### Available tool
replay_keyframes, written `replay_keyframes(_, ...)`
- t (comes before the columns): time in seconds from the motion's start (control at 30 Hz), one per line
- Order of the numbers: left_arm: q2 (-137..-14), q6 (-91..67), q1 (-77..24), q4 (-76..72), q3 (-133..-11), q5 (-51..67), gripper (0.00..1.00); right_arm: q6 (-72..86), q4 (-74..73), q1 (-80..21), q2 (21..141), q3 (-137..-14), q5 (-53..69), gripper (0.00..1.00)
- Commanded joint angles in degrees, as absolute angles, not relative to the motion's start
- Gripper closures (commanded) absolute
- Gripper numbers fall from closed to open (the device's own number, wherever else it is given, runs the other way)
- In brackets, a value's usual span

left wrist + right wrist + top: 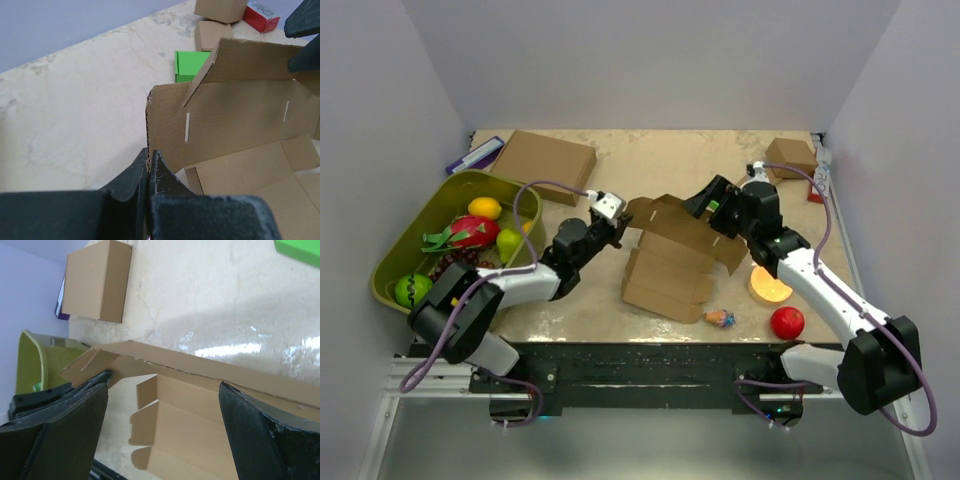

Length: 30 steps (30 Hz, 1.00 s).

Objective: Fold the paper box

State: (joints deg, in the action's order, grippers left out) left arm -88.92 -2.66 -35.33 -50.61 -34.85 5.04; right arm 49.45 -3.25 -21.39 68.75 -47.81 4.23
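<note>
Starting at your near edge of the table (pixel 580 310), you have a small wrapped sweet (pixel 720 318) and a red ball (pixel 786 322) on the right. An orange round object (pixel 770 285) sits just behind them, partly under the right arm. On the left is a green bin (pixel 408 232) of fruit, with a green apple (pixel 412 289) and a lemon (pixel 485 208) among it.

The paper box (pixel 670 265) is in the middle of the table, between the two arms, and only partly formed. Its lower panels lie on the surface and one long panel stands up, leaning. Your left gripper (pixel 616 228) is clamped on the left end of that raised panel. The left wrist view shows its fingers (pixel 165 177) pressed together with the corrugated edge pinched between them. Your right gripper (pixel 708 203) is at the panel's right end with its jaws wide apart. In the right wrist view the fingers (pixel 75 415) straddle the top edge, and you cannot tell whether either touches the cardboard.

Farther back, a green block (pixel 189 65) lies on the table beyond the panel. A larger brown box (pixel 544 166) sits at the far left with a purple and white item (pixel 475 157) beside it. A small brown box (pixel 790 157) and a red box (pixel 261 15) sit near the far right corner.
</note>
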Motion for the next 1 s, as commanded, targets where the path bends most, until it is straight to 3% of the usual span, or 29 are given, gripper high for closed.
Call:
replay_keyframes(0.0, -80.88, -1.05, -35.33, -49.49, -30.42, -8.5, 1.0, 41.48, -5.79, -21.62, 66.71, -53.35, 4.13, 0.06)
replay_keyframes(0.13, -77.0, -1.06, -35.95, -52.37, -23.57, -15.55, 1.0, 52.62, 0.59, -22.41, 66.27, -49.32, 11.84, 0.04)
replay_keyframes(0.4, -72.86, 3.86, -38.49, -60.9, -16.18, -20.21, 1.0, 74.06, 19.84, -25.23, 78.11, -44.04, 22.31, 0.01)
replay_keyframes(0.97, -72.68, 10.72, -45.35, -69.61, -11.43, -23.47, 1.0, 92.29, 34.98, -25.58, 90.7, -38.49, 15.47, 0.03)
